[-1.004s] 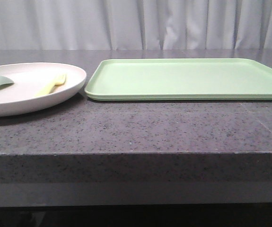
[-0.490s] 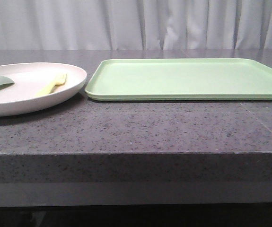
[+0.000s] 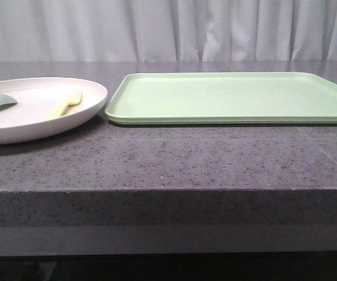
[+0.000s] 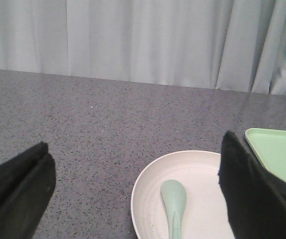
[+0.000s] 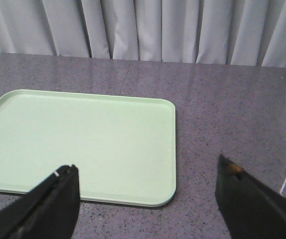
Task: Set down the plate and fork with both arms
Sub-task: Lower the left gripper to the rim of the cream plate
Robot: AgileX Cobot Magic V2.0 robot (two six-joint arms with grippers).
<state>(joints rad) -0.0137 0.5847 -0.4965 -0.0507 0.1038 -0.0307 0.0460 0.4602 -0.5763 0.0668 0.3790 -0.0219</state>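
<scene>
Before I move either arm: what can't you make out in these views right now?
- Plate: left part cut off by the front view's edge; near part cut off in the left wrist view.
- Fork: missing from the left wrist view, likely behind a left gripper finger.
- Spoon: handle end cut off.
- Tray: left corner cut off in the right wrist view.

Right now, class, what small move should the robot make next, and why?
Probably lower the left gripper toward the plate: its jaws stand open short of it, holding nothing. The fork and a spoon lie in the plate, and the green tray beside it holds nothing.
</scene>
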